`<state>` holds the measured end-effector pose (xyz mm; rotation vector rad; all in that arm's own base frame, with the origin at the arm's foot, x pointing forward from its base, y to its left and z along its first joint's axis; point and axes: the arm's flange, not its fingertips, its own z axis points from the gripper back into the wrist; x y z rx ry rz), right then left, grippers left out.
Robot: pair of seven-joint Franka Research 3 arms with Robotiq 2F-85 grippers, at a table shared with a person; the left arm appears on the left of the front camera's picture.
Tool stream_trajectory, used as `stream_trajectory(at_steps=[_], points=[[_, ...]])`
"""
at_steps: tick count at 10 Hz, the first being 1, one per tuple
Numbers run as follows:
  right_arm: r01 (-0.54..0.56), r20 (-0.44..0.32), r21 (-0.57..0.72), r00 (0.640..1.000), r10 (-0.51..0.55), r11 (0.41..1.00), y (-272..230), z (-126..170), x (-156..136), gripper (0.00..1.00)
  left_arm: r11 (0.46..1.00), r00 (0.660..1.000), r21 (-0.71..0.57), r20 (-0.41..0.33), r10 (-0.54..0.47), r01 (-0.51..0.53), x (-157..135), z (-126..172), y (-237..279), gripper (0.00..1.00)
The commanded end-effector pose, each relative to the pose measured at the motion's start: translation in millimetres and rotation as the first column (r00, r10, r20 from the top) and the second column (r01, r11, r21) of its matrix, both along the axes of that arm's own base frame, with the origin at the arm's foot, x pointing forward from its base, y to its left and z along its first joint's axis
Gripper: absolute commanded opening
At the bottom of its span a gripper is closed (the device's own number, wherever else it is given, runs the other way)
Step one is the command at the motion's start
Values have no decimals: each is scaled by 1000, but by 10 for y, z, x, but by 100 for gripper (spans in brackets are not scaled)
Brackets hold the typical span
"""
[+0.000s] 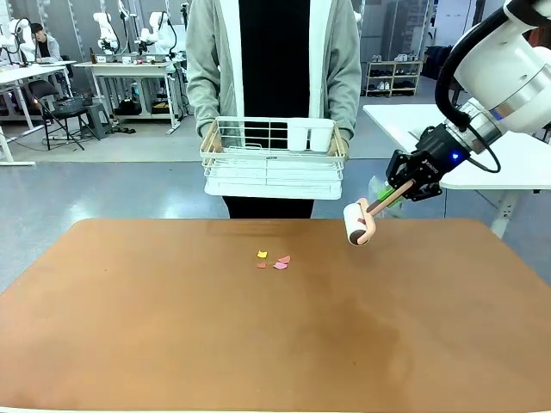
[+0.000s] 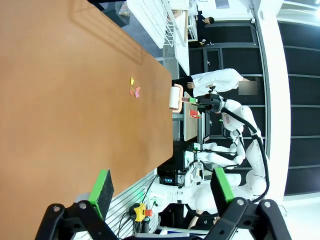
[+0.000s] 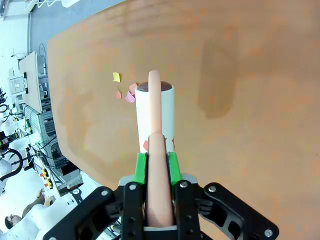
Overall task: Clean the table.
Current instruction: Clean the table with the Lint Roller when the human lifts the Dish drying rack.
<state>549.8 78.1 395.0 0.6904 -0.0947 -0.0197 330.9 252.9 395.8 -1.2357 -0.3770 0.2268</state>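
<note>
On my black right gripper [image 3: 156,162], green pads [image 3: 141,167] pinch a salmon-pink roller handle [image 3: 156,145] with a white roll [image 3: 167,112]; ahead, yellow, pink and red scraps [image 3: 130,97] fleck the plain reddish-brown table [image 3: 240,75].

right arm [image 1: 515,73]: raised, wrist angled down | right fingers [image 3: 141,168]: clamped on lint roller [image 3: 165,112] handle | left fingers [image 2: 104,188]: spread apart

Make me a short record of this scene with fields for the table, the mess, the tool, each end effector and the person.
table: reddish-brown top, not yet clean
mess: a few small paper scraps, yellow, pink and red, near the middle towards the far side
tool: lint roller, at the far right part of the table, right of the scraps
right end effector: shut on the roller's pink handle
left end effector: open, holding nothing
person: stands at the far side holding a white wire basket
</note>
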Motion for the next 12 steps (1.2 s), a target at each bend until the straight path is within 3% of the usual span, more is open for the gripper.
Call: stream_trajectory(at_steps=[1,4,6,10,12], points=[[-2,15,64,1000,1,998,23,-147,94,21,1000,1000,-14,21,-4,4,-27,6,14,100],[-30,-91,166,995,46,986,85,-544,325,21,1000,1000,-14,21,-4,4,-27,6,14,100],[-22,-123,188,991,46,982,93,-718,407,21,1000,1000,-14,21,-4,4,-27,6,14,100],[-16,-130,236,990,48,972,111,-1016,466,21,1000,1000,-14,21,-4,4,-27,6,14,100],[-23,-46,228,998,34,973,165,-1092,398,21,1000,1000,-14,21,-4,4,-27,6,14,100]])
